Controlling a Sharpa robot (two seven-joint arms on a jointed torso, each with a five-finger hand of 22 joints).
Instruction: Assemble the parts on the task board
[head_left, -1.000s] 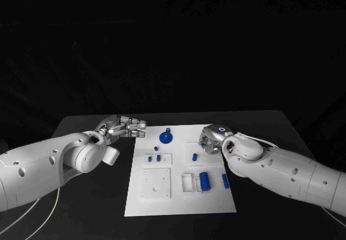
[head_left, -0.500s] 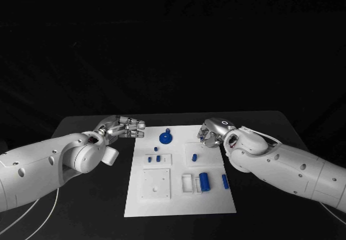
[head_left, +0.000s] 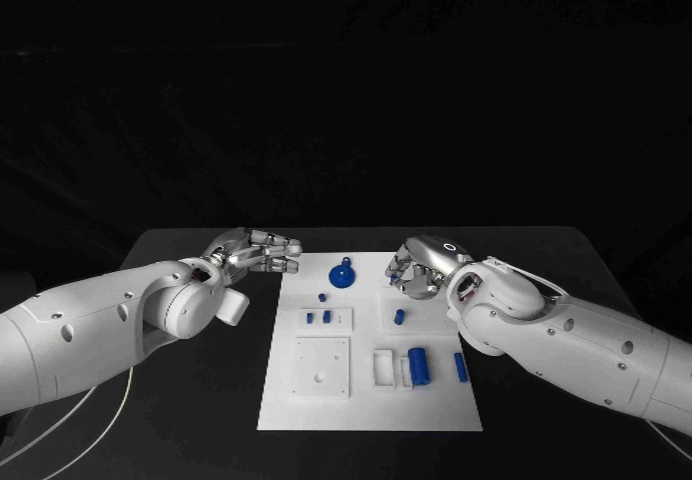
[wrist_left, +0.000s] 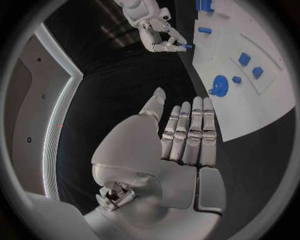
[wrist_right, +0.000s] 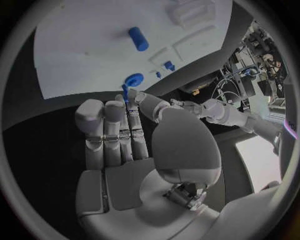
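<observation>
The left hand (head_left: 260, 252) hovers over the black table (head_left: 188, 400) just beside the far left corner of the white rectangular task board (head_left: 361, 410); the left wrist view shows its fingers (wrist_left: 190, 132) straight, side by side and holding nothing. On the board lie a round blue disc with a tab (head_left: 342, 275), two short blue pegs (head_left: 317, 317) in a raised white oblong, a plain raised white plate (head_left: 320, 365), a small blue peg (head_left: 400, 317), a blue cylinder (head_left: 418, 363) beside a white slotted holder (head_left: 384, 367), and a blue bar (head_left: 462, 366) at the right edge. The right hand (head_left: 414, 268) hangs over the board's far right part. The right wrist view shows what the head view also shows: a small blue part (wrist_right: 125, 92) pinched at its fingertips. No writing is legible. The room behind is black.
</observation>
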